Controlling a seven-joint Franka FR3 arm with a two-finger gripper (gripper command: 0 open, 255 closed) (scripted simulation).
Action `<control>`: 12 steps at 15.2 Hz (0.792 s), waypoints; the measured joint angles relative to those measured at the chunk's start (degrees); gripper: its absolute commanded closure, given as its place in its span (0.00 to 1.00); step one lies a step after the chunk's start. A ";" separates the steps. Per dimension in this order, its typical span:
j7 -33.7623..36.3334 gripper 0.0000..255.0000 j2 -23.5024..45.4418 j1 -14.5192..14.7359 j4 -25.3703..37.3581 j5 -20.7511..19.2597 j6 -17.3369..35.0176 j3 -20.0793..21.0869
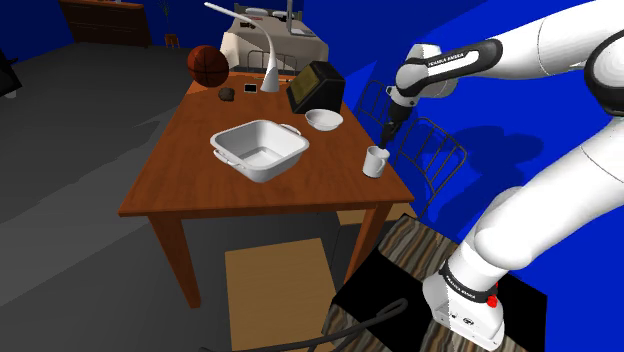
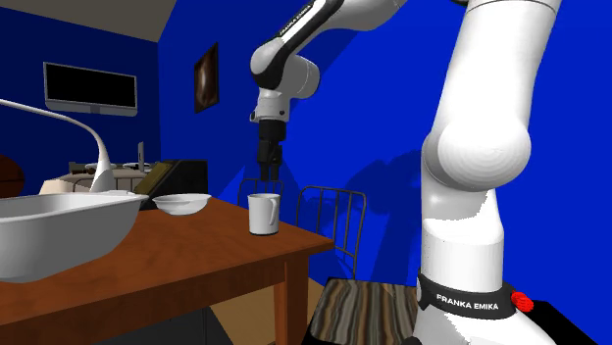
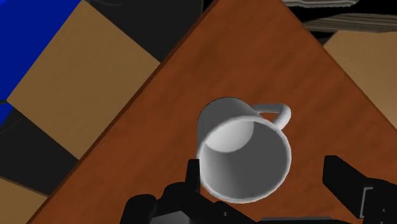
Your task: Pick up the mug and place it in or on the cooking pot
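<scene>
The white mug (image 1: 375,160) is seen standing upright on the wooden tabletop (image 1: 180,180), close to its edge. The gripper (image 2: 269,169) is held just above the mug with its fingers spread apart and nothing clasped between them. The white cooking pot (image 1: 260,150) is set apart from the mug, to the shoulder view's left of it.

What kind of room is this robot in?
Probably a dining or living room in a house: a wooden table with chairs beside it, a screen and a framed picture on the blue wall.
</scene>
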 measured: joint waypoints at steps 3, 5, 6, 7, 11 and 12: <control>-5.37 0.00 7.04 -0.05 3.62 3.89 2.45 -3.08; -6.95 0.00 9.33 -0.10 4.44 5.34 3.53 -3.72; -7.34 0.00 9.89 -0.10 4.31 5.71 4.12 -3.84; -7.63 0.00 10.50 -0.05 4.20 6.12 4.76 -3.88; -8.69 0.00 12.64 0.16 2.66 7.65 8.13 -3.91; -8.87 0.00 12.99 0.18 2.42 7.90 8.65 -3.91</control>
